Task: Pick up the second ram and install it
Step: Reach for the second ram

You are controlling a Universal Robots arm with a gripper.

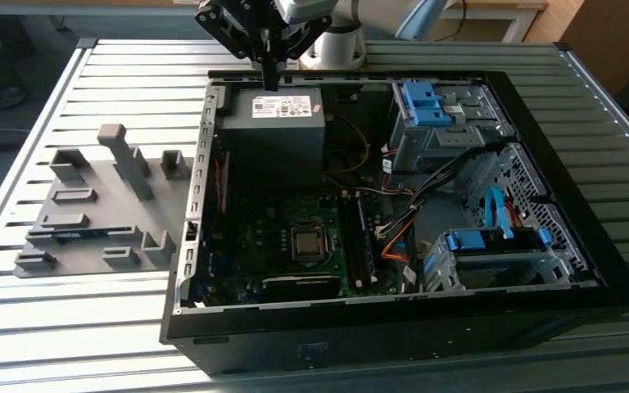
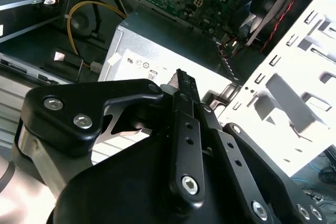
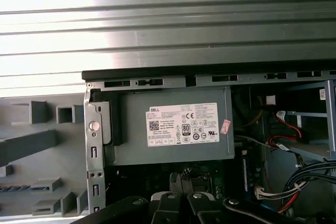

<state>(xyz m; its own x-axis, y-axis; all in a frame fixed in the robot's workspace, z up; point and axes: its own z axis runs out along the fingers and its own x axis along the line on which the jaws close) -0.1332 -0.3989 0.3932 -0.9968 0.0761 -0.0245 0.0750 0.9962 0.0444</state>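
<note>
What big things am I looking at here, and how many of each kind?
PC case: 1
Power supply: 1
Grey holder: 1
Gripper: 1
Total: 4

Blk fingers (image 2: 186, 129), grey slatted table (image 1: 30, 327)
</note>
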